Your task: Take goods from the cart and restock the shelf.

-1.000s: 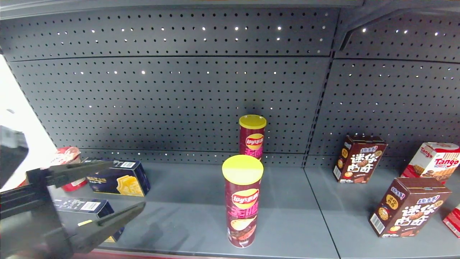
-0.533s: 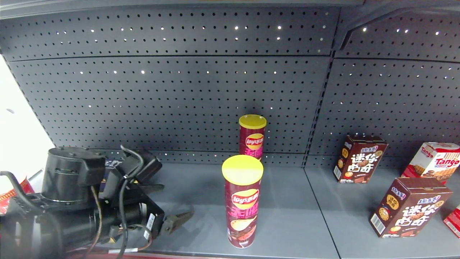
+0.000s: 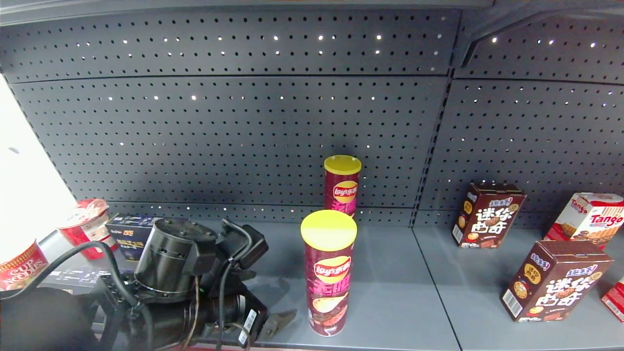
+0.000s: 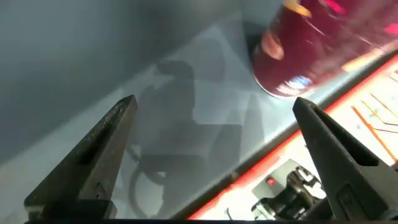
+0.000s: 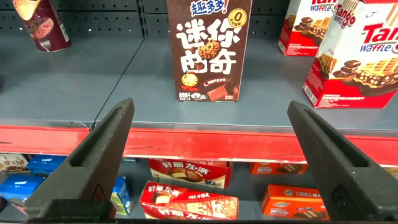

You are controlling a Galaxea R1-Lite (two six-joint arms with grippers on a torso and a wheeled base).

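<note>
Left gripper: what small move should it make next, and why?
Probably move the left gripper on toward the front chip can, to bring the can between its jaws. Its jaws are open and empty, and the can stands upright close beside it near the shelf's front edge; a sideways sweep could tip it.

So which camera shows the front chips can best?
The head view: the front chips can stands whole and upright, yellow lid to base. The left wrist view catches only its bottom end; the right wrist view, at most a sliver of it.

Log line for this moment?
left gripper: open, empty, beside front chip can | right gripper: open, empty, facing cookie box
</note>
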